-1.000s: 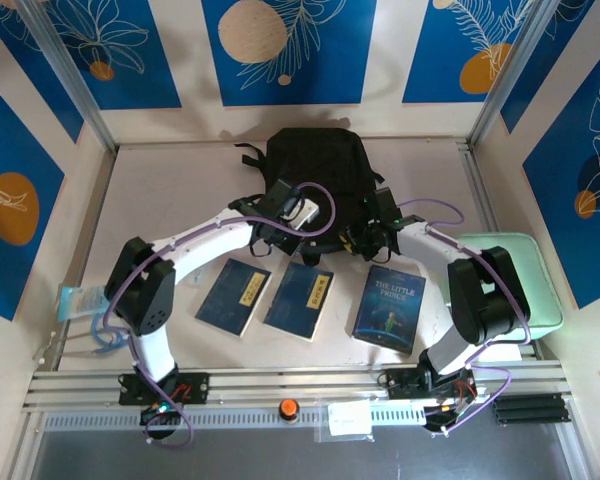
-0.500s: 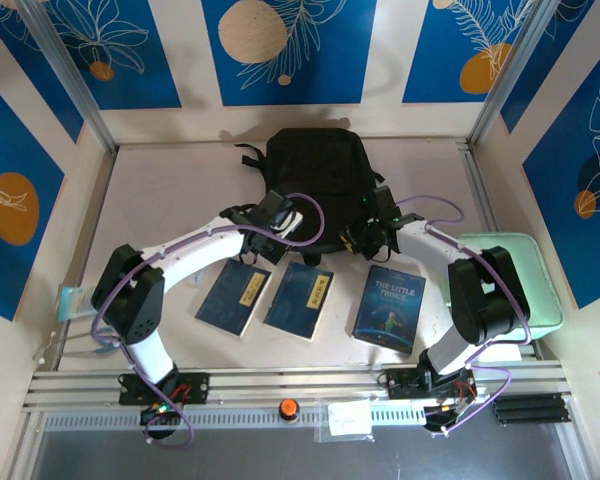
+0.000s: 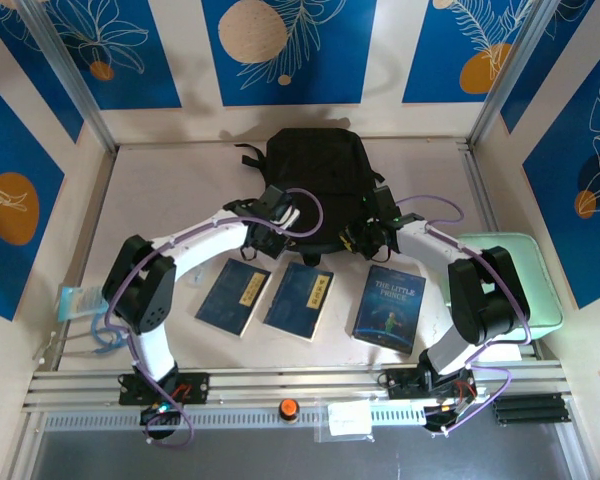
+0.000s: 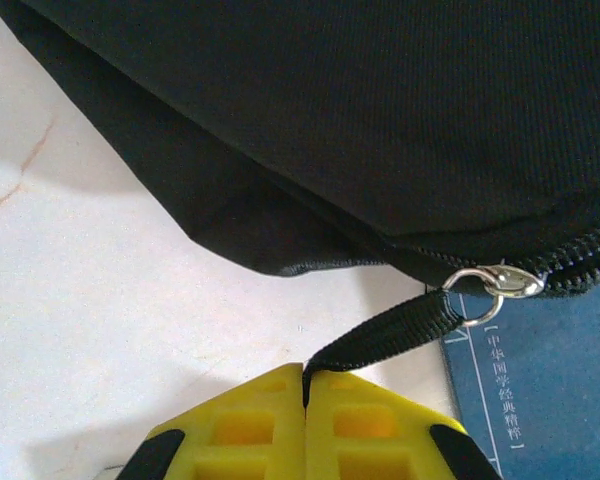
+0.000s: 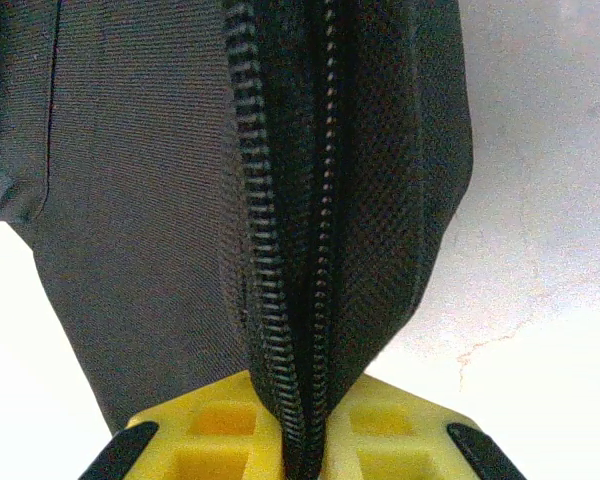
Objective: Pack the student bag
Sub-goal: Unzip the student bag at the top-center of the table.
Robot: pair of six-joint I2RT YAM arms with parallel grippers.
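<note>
Here the black soft fabric backpack (image 3: 315,175) lies flat at the upper centre of the top view, its lower edge close above a row of 3 books. The left gripper (image 4: 304,385) has its yellow jaws pressed together on the black woven pull strap (image 4: 390,335), which runs taut to the silver metal slider ring (image 4: 495,283) at the right edge of the left wrist frame. The right gripper (image 5: 302,440) pinches the backpack's zipper seam (image 5: 280,250) at the bottom centre of its own frame, and the fabric rises in a fold between the jaws.

The main risk, as I judge it, is the thin strap sliding out of the left jaws, since little of it sits between them. If the right pinch gives way, the whole backpack would likely drag along the pale table (image 3: 180,190) instead of the zipper running. A pull off the line of the teeth could jam the slider on loose cloth. The dark blue paperback with white Chinese lettering (image 4: 550,390) lies just under the slider, so a dragged bag could shove it.
</note>
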